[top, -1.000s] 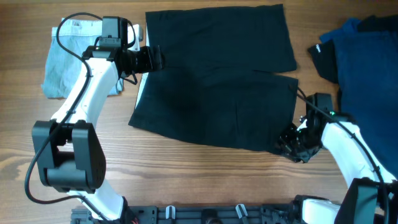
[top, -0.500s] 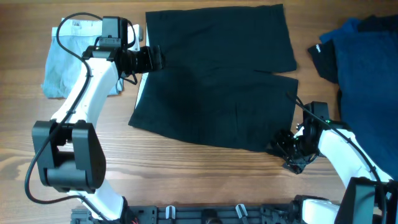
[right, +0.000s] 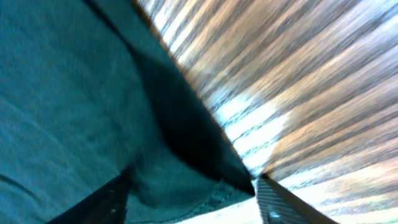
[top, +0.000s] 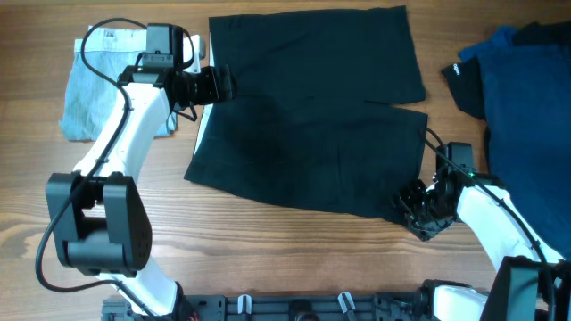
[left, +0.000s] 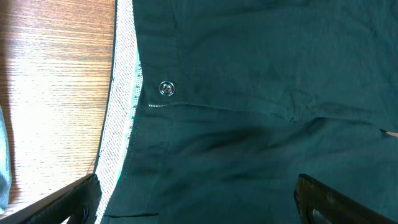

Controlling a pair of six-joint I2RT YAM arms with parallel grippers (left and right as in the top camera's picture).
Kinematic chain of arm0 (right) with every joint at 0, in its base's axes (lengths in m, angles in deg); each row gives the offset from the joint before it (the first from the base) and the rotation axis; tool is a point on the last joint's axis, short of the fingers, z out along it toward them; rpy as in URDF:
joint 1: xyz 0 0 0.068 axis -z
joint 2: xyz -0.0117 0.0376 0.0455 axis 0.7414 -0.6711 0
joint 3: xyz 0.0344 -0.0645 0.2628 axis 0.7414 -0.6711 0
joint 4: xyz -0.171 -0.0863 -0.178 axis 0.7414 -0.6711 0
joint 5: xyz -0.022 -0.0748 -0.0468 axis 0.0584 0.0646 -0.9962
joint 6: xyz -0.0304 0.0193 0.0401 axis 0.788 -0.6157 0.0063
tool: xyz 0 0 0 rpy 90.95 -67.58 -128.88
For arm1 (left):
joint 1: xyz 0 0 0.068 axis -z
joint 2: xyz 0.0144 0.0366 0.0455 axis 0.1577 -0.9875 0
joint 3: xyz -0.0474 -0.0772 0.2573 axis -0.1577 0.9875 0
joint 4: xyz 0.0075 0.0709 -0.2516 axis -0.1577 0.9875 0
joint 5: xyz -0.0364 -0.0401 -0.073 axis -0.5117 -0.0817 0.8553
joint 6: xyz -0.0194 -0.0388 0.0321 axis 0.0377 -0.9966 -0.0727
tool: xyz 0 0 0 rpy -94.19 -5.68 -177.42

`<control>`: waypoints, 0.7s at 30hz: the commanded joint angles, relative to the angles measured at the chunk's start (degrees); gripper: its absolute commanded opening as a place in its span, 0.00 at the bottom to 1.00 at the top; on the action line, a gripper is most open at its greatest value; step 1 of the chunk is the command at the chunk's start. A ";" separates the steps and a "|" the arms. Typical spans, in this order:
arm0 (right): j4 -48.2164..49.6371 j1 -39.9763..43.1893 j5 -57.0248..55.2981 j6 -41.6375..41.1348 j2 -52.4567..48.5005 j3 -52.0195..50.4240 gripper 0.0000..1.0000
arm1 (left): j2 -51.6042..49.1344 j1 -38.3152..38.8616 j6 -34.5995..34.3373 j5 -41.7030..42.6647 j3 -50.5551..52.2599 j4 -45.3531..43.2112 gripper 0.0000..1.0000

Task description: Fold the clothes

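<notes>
Shorts, black, lie flat toward the far edge of the table. Left gripper hangs spread wide over the waistband; right gripper, likewise parted, straddles a hem corner.

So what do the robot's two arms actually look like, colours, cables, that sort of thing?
The left arm and right arm match: smooth white rounded links with bulky black joints. The left gripper and right gripper are black, with dark fingers. A thin black cable loops beside each wrist.

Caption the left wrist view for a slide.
Open left fingers above the dark shorts' waistband button, wooden table at left.
</notes>
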 commanded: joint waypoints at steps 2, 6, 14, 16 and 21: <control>1.57 0.07 -5.03 0.44 -0.57 -0.74 0.59 | -0.28 -0.15 -0.07 0.28 0.26 0.00 1.00; 2.10 -1.44 -5.16 0.42 -0.57 -0.74 0.49 | -0.28 -0.15 -0.07 0.28 0.26 0.00 1.00; 4.35 -3.96 -5.38 1.79 -1.01 -0.68 0.04 | -0.28 -0.15 -0.07 0.28 0.26 -0.02 1.00; 4.39 -3.96 -5.35 1.79 -1.01 -0.68 0.04 | -0.28 -0.15 -0.07 0.28 0.26 0.00 1.00; 5.01 -3.96 -5.27 1.90 -1.01 -0.68 0.04 | -0.28 -0.15 -0.07 0.28 0.26 0.00 1.00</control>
